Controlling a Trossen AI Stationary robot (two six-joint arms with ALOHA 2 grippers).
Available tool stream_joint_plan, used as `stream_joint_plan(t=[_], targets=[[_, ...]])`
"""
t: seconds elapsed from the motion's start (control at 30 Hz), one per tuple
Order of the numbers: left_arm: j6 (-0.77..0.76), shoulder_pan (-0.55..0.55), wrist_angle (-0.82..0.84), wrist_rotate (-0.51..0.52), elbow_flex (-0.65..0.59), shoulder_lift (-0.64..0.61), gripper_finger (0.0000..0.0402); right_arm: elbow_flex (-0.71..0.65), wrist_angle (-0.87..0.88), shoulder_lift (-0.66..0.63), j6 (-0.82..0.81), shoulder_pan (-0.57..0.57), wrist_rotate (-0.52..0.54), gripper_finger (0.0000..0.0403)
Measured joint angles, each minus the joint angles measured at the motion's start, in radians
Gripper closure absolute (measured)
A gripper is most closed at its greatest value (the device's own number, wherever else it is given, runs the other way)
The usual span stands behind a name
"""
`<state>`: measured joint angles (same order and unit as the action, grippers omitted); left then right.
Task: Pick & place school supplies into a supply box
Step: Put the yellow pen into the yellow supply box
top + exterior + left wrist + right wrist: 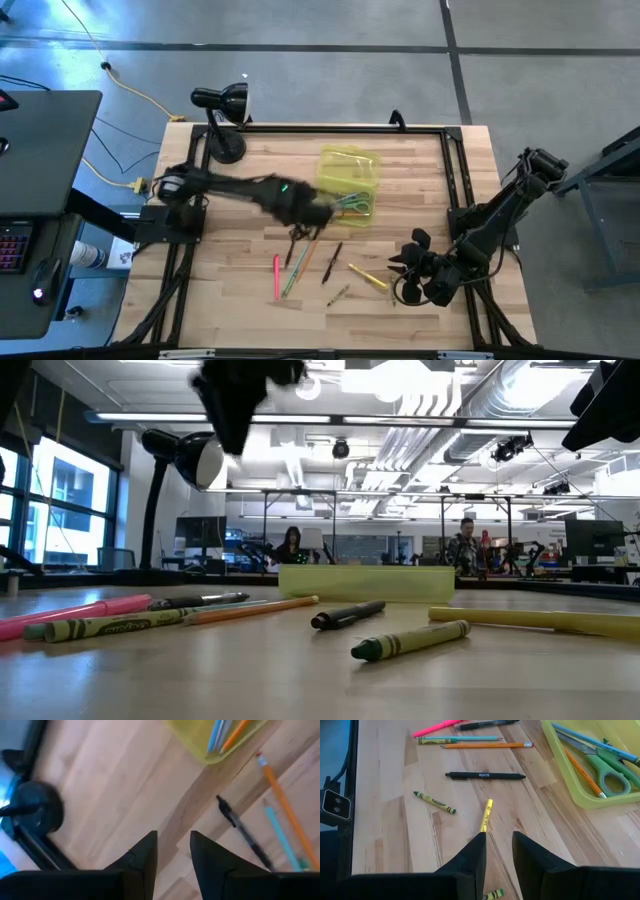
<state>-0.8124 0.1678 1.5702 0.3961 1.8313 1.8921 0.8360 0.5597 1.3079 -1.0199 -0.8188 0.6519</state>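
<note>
The translucent yellow-green plastic supply box (350, 176) is seen mid-table, green-handled scissors (612, 767) inside. The left gripper (173, 851), narrowly parted and apparently empty, is held beside it; the right gripper (499, 851), likewise, near a yellow marker (486, 815).

A robotics lab or open workshop hall, judging by the two dark arms bolted to a black frame (455, 170) around a wooden table (420, 175) on a bare concrete floor (330, 70). Exposed ducts (480, 400) and strip lights overhead, rows of benches with gear and two people (292, 546) far beyond the fingers. Off to the side, a dark desk (40, 150), a yellow cable (130, 90) and a black lamp (222, 105).
</note>
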Motion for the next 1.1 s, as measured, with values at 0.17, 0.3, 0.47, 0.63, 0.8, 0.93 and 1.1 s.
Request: stream_joint_plan(t=[0.17, 0.3, 0.47, 0.63, 0.8, 0.93, 1.1], targets=[[-0.311, 0.22, -0.011, 0.122, -0.037, -0.024, 0.0256, 0.0, 0.001, 0.0, 0.003, 0.0, 0.01, 0.0329], [-0.515, 0.381, -0.009, 0.193, -0.073, -0.027, 0.0256, -0.001, 0.002, 0.0, 0.007, 0.0, 0.035, 0.0329], [-0.805, 0.5, -0.004, 0.22, -0.15, -0.033, 0.0256, -0.001, -0.006, 0.0, 0.001, 0.0, 0.03, 0.0329], [-0.999, 0.56, 0.001, 0.145, -0.262, -0.043, 0.0258, -0.001, -0.006, 0.0, -0.001, 0.0, 0.029, 0.0329], [-1.137, 0.589, 0.003, 0.129, -0.395, -0.05, 0.0259, -0.001, -0.007, 0.0, 0.02, 0.001, 0.036, 0.0329], [-1.148, 0.585, 0.005, 0.095, -0.427, -0.077, 0.0259, -0.001, -0.006, 0.001, 0.079, 0.021, 0.057, 0.0329], [-1.133, 0.585, 0.004, 0.198, -0.424, -0.09, 0.0259, -0.001, -0.054, 0.004, 0.029, 0.077, -0.055, 0.0329]])
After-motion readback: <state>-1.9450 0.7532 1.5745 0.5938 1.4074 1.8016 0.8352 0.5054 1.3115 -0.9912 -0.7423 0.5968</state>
